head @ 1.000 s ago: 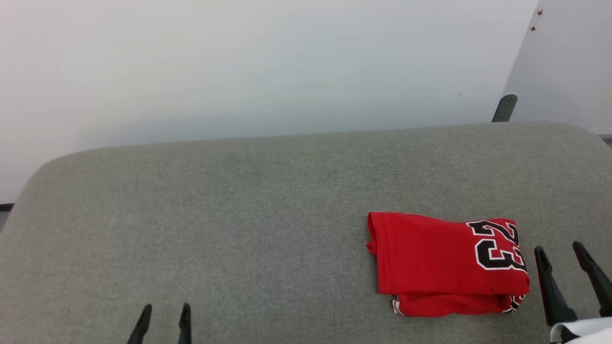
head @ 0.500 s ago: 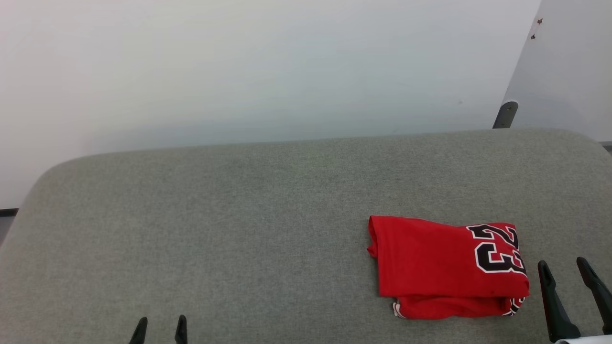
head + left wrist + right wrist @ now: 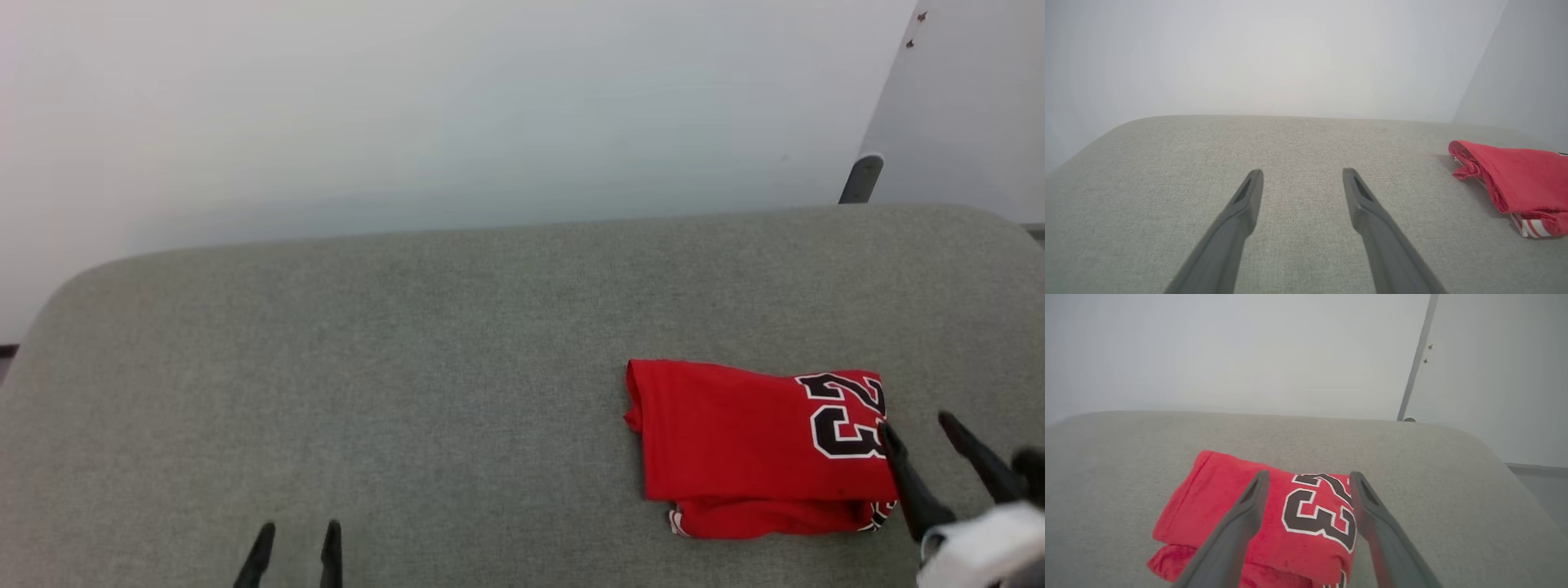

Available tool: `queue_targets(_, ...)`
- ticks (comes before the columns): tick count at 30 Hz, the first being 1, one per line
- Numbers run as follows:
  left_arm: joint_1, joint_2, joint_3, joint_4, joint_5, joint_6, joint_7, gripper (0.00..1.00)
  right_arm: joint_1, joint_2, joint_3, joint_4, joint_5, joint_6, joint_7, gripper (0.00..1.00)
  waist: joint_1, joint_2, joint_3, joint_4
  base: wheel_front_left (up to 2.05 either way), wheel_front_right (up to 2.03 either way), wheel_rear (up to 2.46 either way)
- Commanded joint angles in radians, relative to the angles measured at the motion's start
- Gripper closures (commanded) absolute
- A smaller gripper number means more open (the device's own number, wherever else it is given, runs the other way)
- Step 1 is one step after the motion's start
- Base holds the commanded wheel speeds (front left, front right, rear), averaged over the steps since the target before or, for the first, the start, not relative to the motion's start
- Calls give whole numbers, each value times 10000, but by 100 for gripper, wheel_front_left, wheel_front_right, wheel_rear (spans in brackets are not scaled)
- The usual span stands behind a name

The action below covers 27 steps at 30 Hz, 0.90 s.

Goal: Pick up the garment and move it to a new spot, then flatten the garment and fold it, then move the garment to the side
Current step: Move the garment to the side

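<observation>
Grey bench (image 3: 408, 367) held the folded garment (image 3: 735, 441); your right claw (image 3: 916, 423) (released, empty) sat at its right edge, likely needing a grasp to shift it aside.

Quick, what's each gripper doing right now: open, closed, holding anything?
Left gripper: open, holding nothing, over the grey cushion.
Right gripper: open, holding nothing, poised at the numbered end of the garment.

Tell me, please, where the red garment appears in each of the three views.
Head view: the garment lies lower right on the grey cushion.
Left wrist view: the garment is at the right edge, cut off.
Right wrist view: the garment is bottom centre, partly behind the right gripper.
Shared landmark: the cushion's rounded far edge against the white wall.
</observation>
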Motion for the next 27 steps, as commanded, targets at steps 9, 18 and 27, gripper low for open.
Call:
queue_targets(9,-1122,-3,-398,541,-122,-31,3,0,-2477,-1866,1432,1324,2269,-8,6593,0,0,0,858,101,0,0,0)
queue_targets(18,-2003,16,-859,765,-330,-37,3,0,-4031,-1946,1149,2482,3271,-8,9097,0,0,0,1861,361,0,0,0)
queue_targets(27,-2756,156,-1128,835,-421,-39,3,0,-4642,-1345,1425,3870,3091,-6,9263,0,0,0,2712,585,0,0,0)
